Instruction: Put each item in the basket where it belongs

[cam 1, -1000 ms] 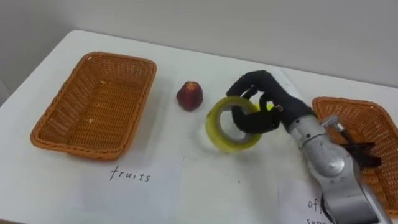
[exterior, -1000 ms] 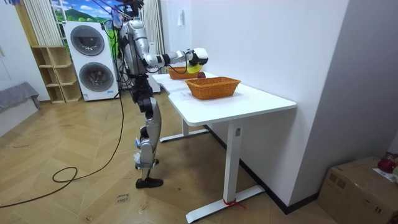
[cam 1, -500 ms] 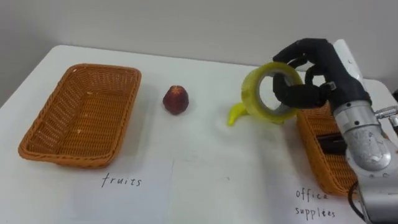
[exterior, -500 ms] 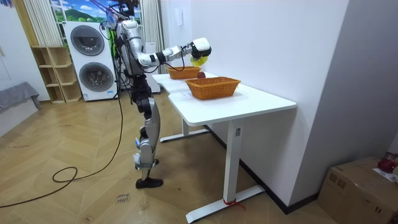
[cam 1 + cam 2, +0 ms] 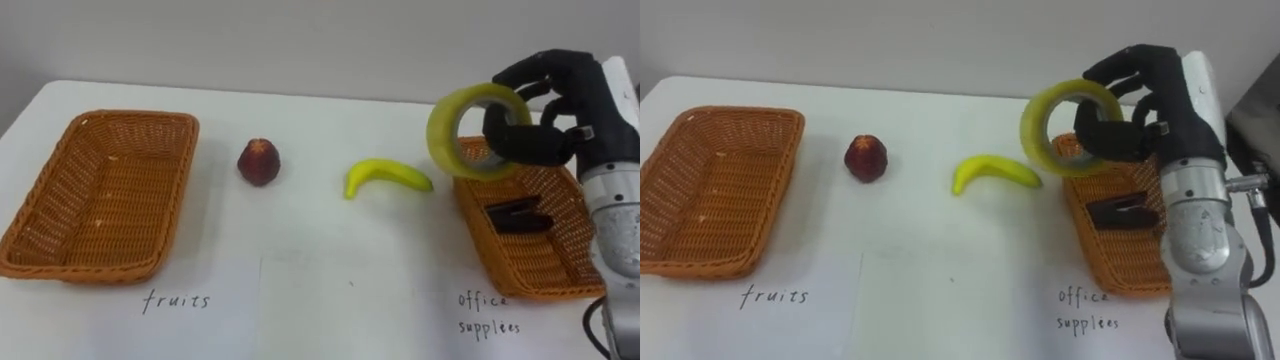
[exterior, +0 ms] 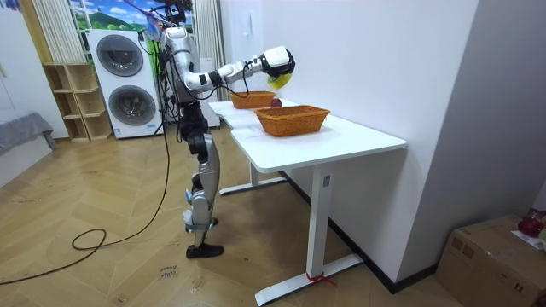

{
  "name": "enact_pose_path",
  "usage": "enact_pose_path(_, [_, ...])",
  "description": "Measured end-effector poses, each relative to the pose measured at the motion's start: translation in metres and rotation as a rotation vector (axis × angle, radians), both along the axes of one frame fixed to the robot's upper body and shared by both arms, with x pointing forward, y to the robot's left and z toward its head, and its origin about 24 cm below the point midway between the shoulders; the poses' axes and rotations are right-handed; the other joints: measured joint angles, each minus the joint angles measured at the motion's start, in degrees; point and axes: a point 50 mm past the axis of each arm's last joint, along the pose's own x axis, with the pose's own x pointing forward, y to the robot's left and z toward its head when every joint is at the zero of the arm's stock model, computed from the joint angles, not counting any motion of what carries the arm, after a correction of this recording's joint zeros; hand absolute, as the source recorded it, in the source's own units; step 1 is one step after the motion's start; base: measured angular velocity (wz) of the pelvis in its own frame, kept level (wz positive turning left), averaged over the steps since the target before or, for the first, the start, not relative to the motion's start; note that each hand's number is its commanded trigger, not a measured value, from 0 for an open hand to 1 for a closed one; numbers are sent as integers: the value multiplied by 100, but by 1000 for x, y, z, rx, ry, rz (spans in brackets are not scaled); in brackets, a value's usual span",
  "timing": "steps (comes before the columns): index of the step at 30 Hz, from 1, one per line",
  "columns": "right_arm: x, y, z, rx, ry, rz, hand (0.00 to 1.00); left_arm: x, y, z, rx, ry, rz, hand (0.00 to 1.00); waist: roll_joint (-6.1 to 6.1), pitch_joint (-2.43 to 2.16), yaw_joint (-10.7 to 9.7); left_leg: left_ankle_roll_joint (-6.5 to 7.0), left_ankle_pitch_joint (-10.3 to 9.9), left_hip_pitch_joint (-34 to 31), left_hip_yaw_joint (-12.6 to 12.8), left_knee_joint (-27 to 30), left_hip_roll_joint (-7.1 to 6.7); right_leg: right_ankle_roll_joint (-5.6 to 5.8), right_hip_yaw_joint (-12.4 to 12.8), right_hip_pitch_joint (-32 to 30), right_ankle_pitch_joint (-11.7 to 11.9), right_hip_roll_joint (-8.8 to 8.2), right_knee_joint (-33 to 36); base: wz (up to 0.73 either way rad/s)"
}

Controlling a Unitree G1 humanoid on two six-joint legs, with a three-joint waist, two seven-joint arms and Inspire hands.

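The right hand (image 5: pixel 560 105) grips a yellow tape roll (image 5: pixel 478 130), fingers curled through its hole. The roll stands on edge in the air, hole facing left and near, over the far left rim of the right basket (image 5: pixel 520 258), which holds a dark clip (image 5: pixel 518 217). On the white table (image 5: pixel 330 260) a banana (image 5: pixel 388 177) lies left to right, with a red fruit (image 5: pixel 258 162) and an empty basket (image 5: pixel 105 190) further left. Handwritten sheets read "fruits" (image 5: pixel 176 300) and "office supplies" (image 5: pixel 492 312). Behind the standing robot are stacked washing machines (image 6: pixel 128 85), on a wooden floor (image 6: pixel 102 256).
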Motion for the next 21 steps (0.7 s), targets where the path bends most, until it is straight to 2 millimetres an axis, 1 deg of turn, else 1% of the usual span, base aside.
enact_pose_path(7, [-11,-9,-17,41,56,-37,100,-3,-1,-1,-8,15,14,0,-19,-12,-32,0,0,-3,124,-22,14,0,60,-76,0,3,-3,-7])
enact_pose_path(10, [-12,-14,-22,47,77,-61,100,-2,-1,-1,-13,11,16,0,-35,-19,-67,1,0,-4,168,-23,15,1,125,-126,0,7,4,-9])
enact_pose_path(14, [-14,-24,-18,12,66,-99,100,-2,1,-1,-23,8,18,0,-51,-15,-187,1,0,-4,218,-22,23,2,174,-137,1,16,6,-6])
enact_pose_path(18, [-18,-34,-15,-10,55,-144,100,0,3,0,-34,2,12,0,-76,-17,-226,-1,-1,8,247,-37,34,0,203,-138,2,28,17,-6])
enact_pose_path(21, [-22,-37,-19,-22,70,-165,100,1,3,0,-35,-2,21,0,-86,-15,-225,-1,-1,72,314,-83,42,-2,278,-136,3,40,42,-12])
